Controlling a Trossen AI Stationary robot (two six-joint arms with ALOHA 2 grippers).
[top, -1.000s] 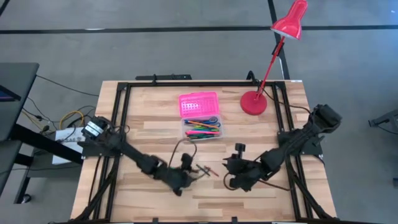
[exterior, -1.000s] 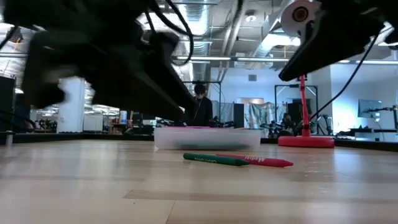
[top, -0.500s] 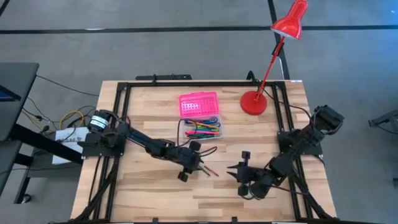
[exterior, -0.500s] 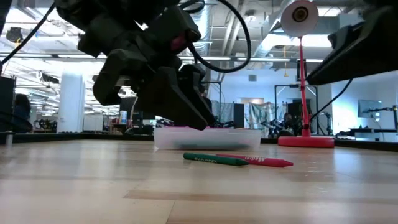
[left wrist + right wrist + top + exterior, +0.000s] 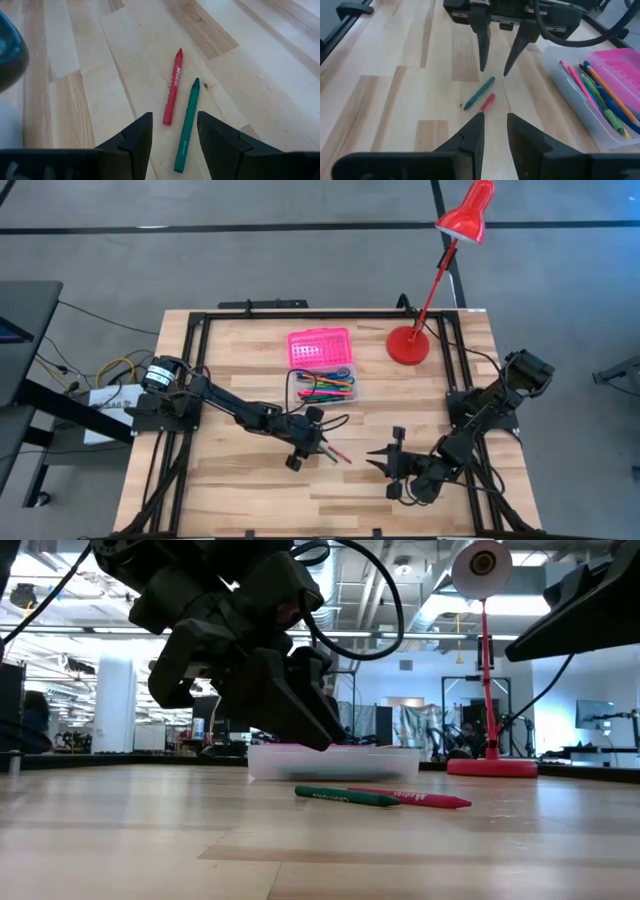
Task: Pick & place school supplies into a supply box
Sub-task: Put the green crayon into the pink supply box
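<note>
Left hand (image 5: 172, 131), fingers spread and empty, should drop straight over the green crayon (image 5: 187, 125) (red crayon (image 5: 172, 87) lies beside it), then pinch mid-length.

Both arms are dark, near-black, built of slim jointed links with chunkier blocks at the joints. The left arm (image 5: 235, 412) carries a black-and-white cylindrical part near its base at the counter's left edge, and thin black cables loop loosely above its wrist. The right arm (image 5: 478, 420) rises from a boxy dark housing at the counter's right edge. The left end effector (image 5: 494, 69) has two long, narrow, tapered black fingers (image 5: 482, 42) under a blocky dark body. The right end effector (image 5: 494, 131) shows two wedge-shaped matte black fingers (image 5: 471, 135) with angular, faceted faces.
</note>
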